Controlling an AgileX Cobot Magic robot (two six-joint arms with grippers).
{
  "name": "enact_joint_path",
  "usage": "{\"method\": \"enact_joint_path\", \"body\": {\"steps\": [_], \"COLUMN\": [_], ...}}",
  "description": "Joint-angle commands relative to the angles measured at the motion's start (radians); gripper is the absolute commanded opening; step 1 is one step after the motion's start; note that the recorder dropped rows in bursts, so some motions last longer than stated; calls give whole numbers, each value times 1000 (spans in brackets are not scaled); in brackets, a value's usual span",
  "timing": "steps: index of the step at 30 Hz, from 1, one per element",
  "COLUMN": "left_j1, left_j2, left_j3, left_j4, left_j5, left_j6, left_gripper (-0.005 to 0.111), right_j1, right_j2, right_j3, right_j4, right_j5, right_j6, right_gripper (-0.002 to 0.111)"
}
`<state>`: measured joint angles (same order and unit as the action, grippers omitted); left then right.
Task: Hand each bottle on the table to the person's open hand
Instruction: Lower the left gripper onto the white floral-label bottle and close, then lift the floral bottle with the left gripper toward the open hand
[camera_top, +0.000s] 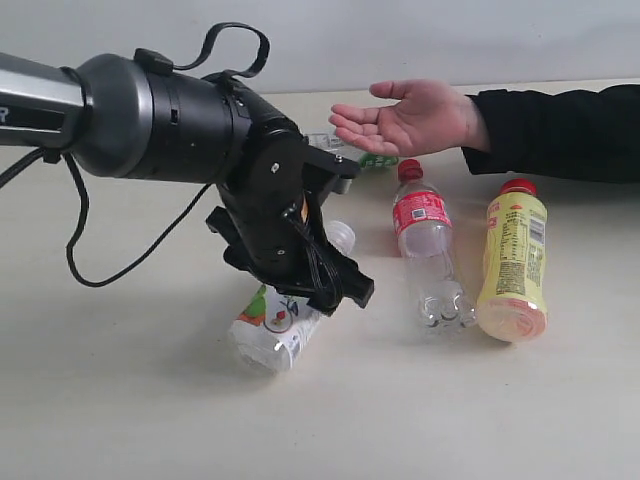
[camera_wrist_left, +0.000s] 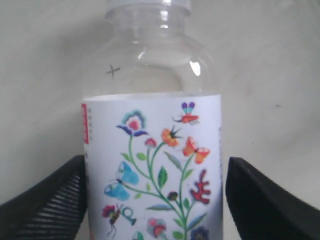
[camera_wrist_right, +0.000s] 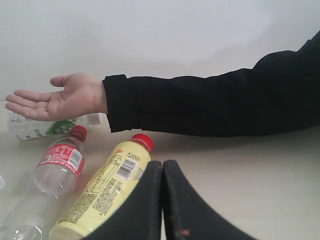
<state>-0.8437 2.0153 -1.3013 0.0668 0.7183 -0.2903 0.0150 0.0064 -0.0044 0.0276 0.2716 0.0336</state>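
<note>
exterior view: left arm (camera_top: 150, 115) is reaching in from the left edge, its black wrist bending downward and its end hanging low over the floral bottle (camera_top: 272, 328); that bottle is lying on its side on the table (camera_top: 120, 410), pale cap pointing away toward the far edge; the person's open hand (camera_top: 405, 118) is hovering palm up above the far part of the table, fingers pointing left, black sleeve (camera_top: 560, 130) running off to the right; the green-white bottle (camera_top: 378, 160) is lying mostly hidden beneath that hand; the red-label bottle (camera_top: 425, 250) is lying on its side right of the arm, red cap toward the hand; the yellow bottle (camera_top: 513, 262) is lying just beside it, apart, red cap toward the sleeve.

left wrist view: left gripper (camera_wrist_left: 155, 200) is straddling the floral bottle with its jaws parted; one ribbed finger (camera_wrist_left: 45, 200) is sitting at the label's edge, the other leaving a thin strip of table showing; whether either pad is pressing the bottle cannot be told; the bottle's clear shoulder and neck are pointing away from the camera.

right wrist view: right gripper (camera_wrist_right: 162, 200) is hovering well above the table with both fingers pressed flat together, holding nothing; beyond it the yellow and red-label bottles are lying side by side, the green-white one farther off under the upturned palm.
</note>
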Motion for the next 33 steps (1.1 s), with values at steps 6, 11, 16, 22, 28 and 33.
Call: {"method": "enact_joint_path", "body": {"steps": [6,11,16,22,28,33], "left_j1": [-5,-5,-5,-5,-5,-5], "left_j2": [24,1,-38,-86,-100,-100], "left_j3": [-5,-5,-24,-108,-229,-318], "left_j4": [1,1,1,-8,-8,-8], "left_j5": [-13,-13,-9,2,-3,-89], "left_j6": [-9,-3,-3,-13,-107,-243], "left_gripper": [65,33,0,0,0,0], "right_j1": [-5,-5,-5,-5,-5,-5], "right_j2": [-6,-6,-6,-6,-6,-6], "right_j3": [4,4,4,4,4,4], "right_j4": [-1,-1,-1,-1,-1,-1], "right_j5": [-4,-4,-4,-4,-4,-4], "right_j6": [-5,-5,-5,-5,-5,-5], "right_gripper": [0,0,0,0,0,0]}}
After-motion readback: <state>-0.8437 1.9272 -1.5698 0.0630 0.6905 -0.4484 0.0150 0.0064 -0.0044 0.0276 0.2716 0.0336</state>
